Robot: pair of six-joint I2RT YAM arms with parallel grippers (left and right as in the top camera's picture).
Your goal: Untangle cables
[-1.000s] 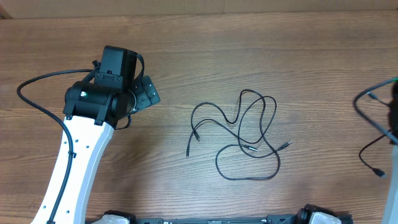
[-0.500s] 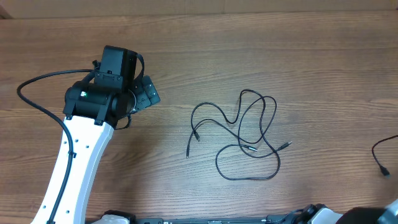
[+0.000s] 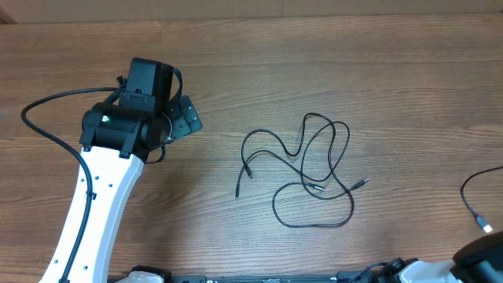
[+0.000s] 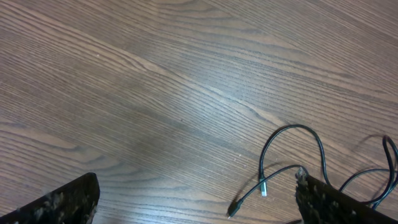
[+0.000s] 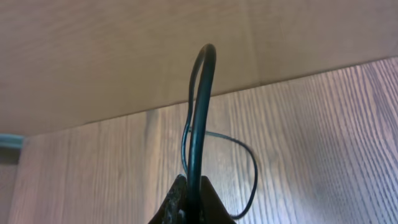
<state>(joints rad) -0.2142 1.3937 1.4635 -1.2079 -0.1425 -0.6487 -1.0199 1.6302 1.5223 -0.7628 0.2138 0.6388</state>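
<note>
A loose tangle of thin black cables (image 3: 308,167) lies at the table's middle, with small plug tips at its left and right ends. My left gripper (image 3: 186,119) hovers open to the left of it. In the left wrist view its fingers (image 4: 61,203) stand wide apart, and two cable ends (image 4: 262,186) lie on the wood between them, untouched. My right gripper (image 5: 191,188) is shut on a separate black cable (image 5: 199,112) that loops up from the jaws. From overhead that cable (image 3: 469,189) trails near the right edge and ends in a light plug (image 3: 486,228).
The table is brown wood grain (image 3: 314,71). The left arm's white link (image 3: 90,212) and its thick black wire (image 3: 47,130) cross the left side. Part of the right arm (image 3: 481,258) shows at the bottom right corner.
The right arm has pulled back from the right edge toward the bottom right corner, dragging its cable along. The left arm and the tangle have not moved.
</note>
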